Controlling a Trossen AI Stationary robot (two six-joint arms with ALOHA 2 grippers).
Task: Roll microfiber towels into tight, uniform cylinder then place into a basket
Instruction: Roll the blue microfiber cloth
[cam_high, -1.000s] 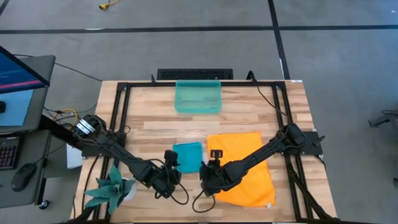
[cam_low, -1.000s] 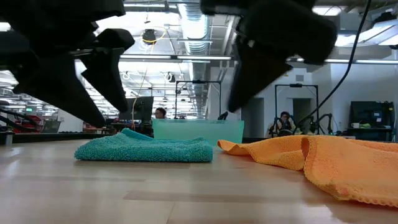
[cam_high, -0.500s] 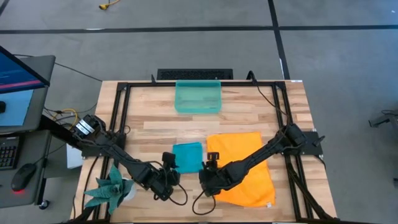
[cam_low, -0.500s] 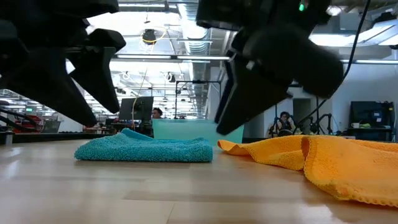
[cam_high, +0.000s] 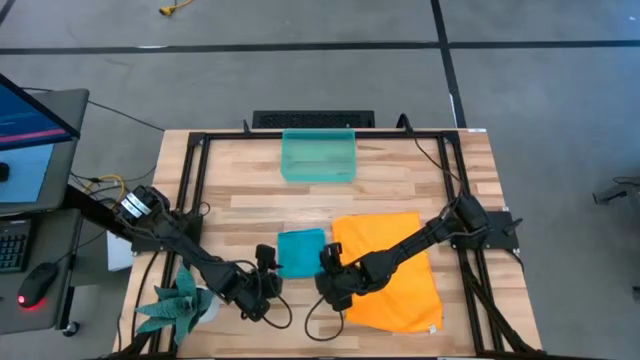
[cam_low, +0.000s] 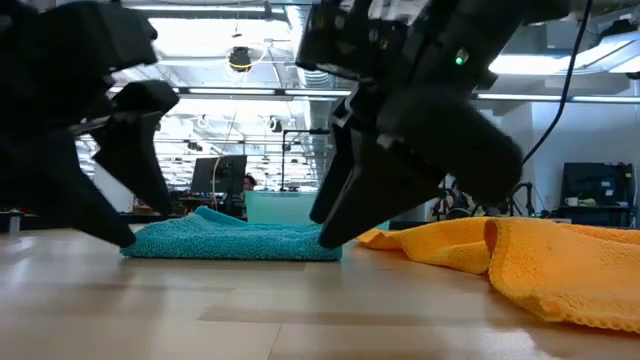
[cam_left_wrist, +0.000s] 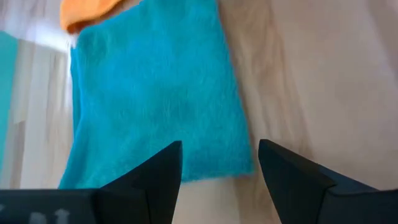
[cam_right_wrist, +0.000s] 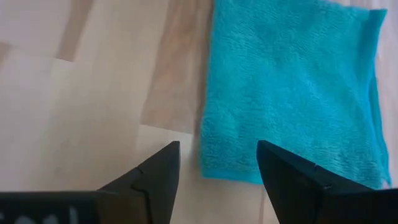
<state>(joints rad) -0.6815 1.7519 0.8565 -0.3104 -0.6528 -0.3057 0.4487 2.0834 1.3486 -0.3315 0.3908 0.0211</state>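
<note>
1. Two microfiber towels lie on the wooden table (cam_high: 260, 200): a folded teal-blue towel (cam_high: 301, 252) near the middle of the front half, and a larger orange towel (cam_high: 392, 268) spread flat just to its right, their facing edges touching or nearly so.
2. The left gripper (cam_high: 268, 262) sits low at the teal-blue towel's front left corner, its fingers spread apart and holding nothing; in the left wrist view the towel's near edge lies just ahead of the two fingertips (cam_left_wrist: 163, 163), with bare wood on one side.
3. The right gripper (cam_high: 329, 262) sits low at the towel's front right corner, fingers parted and empty; in its wrist view the fingertips (cam_right_wrist: 160, 163) straddle the towel's corner edge, with bare wood beside it.
4. From table height, the teal-blue towel shows as a low, flat fold with a slightly raised ridge along its top, flanked by the two grippers.
5. The translucent teal-green basket (cam_high: 318, 156) stands at the table's far edge, well apart from both towels, with a band of open wood between.
6. A green spiky plant (cam_high: 178, 298) stands at the front left corner, beside the left arm.
</note>
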